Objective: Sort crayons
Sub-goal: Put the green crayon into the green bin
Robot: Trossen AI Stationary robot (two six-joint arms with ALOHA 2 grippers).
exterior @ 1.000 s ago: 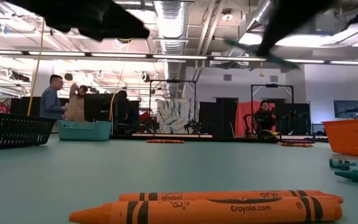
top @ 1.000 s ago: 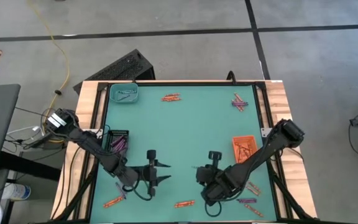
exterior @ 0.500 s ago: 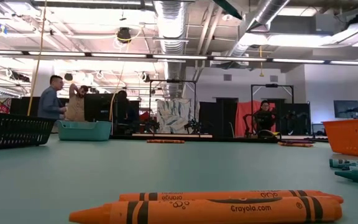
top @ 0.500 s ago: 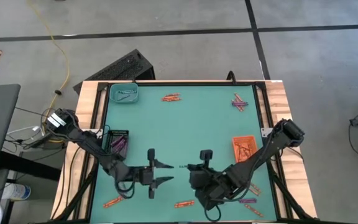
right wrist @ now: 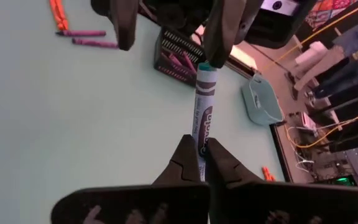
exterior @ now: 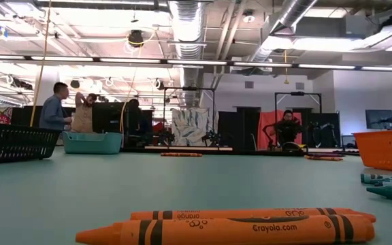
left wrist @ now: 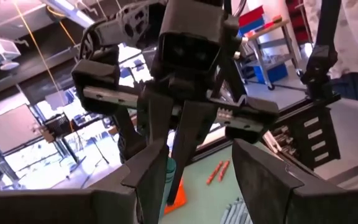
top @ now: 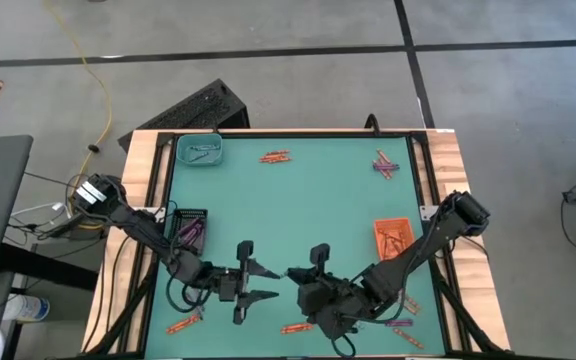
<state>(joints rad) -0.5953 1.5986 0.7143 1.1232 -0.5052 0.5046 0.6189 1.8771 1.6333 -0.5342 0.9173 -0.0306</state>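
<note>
My right gripper (right wrist: 202, 163) is shut on a pale blue-grey crayon (right wrist: 204, 106) and holds it above the table's near middle. One end of the crayon reaches in between the open fingers of my left gripper (top: 263, 281), close to one finger (right wrist: 222, 34); whether they touch, I cannot tell. The two grippers face each other in the high view, the right gripper (top: 293, 274) just right of the left. Other crayons lie loose on the table: orange ones (top: 275, 157) far off, orange ones (exterior: 237, 228) at the near edge, purple ones (top: 398, 322) near right. My right gripper pinches the blue-grey crayon near its middle between its two fingers. The fingers lie across the crayon, which sticks out on both sides of them. The crayon is lifted clear of the table, steeply tilted.
A teal tray (top: 200, 151) stands at the far left, a black tray (top: 190, 228) with purple crayons at the left edge, an orange tray (top: 392, 238) at the right. More crayons lie at the far right (top: 385, 165) and near left (top: 183, 323).
Both grippers have risen and tipped up, leaving the low view. My right gripper has carried the crayon toward the table's left, up to the left gripper's open fingers.
</note>
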